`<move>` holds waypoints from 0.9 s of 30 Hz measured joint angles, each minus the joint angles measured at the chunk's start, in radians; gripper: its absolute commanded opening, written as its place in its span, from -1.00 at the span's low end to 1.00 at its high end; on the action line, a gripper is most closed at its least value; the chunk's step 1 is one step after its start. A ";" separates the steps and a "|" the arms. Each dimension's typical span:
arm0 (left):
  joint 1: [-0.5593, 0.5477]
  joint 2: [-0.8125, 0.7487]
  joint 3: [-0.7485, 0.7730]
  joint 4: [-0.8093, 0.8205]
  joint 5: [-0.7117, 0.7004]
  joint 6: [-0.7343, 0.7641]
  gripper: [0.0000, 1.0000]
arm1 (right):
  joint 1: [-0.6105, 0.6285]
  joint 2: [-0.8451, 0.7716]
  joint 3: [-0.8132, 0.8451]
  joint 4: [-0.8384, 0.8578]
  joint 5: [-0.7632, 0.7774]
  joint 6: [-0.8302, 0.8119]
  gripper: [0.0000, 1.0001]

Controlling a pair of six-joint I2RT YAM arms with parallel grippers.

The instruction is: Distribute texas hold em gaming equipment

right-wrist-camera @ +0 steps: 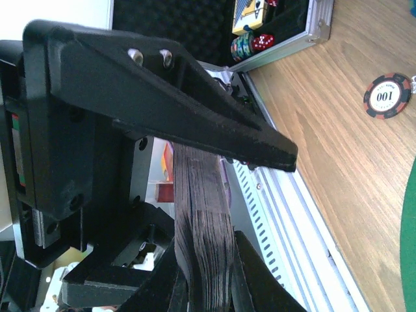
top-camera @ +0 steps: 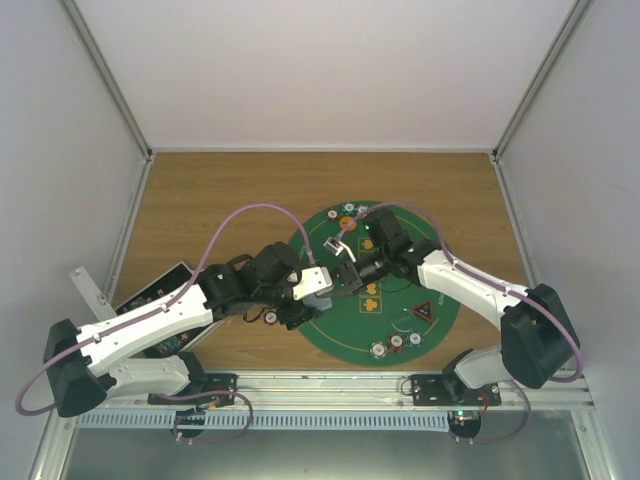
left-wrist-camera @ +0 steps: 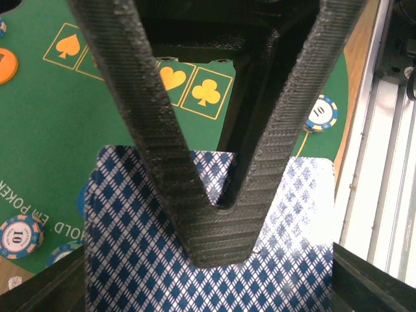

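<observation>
A deck of playing cards (left-wrist-camera: pixel 143 260) with blue-diamond backs hangs over the green mat (top-camera: pixel 445 290). In the right wrist view the deck (right-wrist-camera: pixel 201 214) shows edge-on, and my right gripper (right-wrist-camera: pixel 208 266) is shut across its thickness. My left gripper (left-wrist-camera: pixel 211 283) straddles the same deck, with a finger (left-wrist-camera: pixel 374 279) near each side edge. In the top view both grippers, left (top-camera: pixel 318 290) and right (top-camera: pixel 346 270), meet at the mat's left half. Striped chips (top-camera: pixel 397 341) lie at the mat's near rim. A red-black triangle marker (top-camera: pixel 424 311) sits by a clear disc (top-camera: pixel 402 320).
The black case (top-camera: pixel 150 300) lies open at the left, and its chips and dice (right-wrist-camera: pixel 260 39) show in the right wrist view. A black-red chip (right-wrist-camera: pixel 387 95) rests on bare wood. An orange disc (top-camera: pixel 346 222) and more chips (top-camera: pixel 333 214) lie at the mat's far rim. White walls enclose the table.
</observation>
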 measured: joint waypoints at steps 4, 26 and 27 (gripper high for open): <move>-0.003 0.000 0.000 -0.003 0.008 0.009 0.33 | 0.006 0.000 0.000 0.003 0.001 0.005 -0.99; -0.003 0.016 0.016 -0.046 0.062 0.027 0.04 | 0.019 0.003 -0.014 0.002 0.018 0.016 -0.45; -0.003 0.016 0.016 -0.047 0.063 0.029 0.04 | 0.019 0.004 -0.014 0.002 0.017 0.016 -0.42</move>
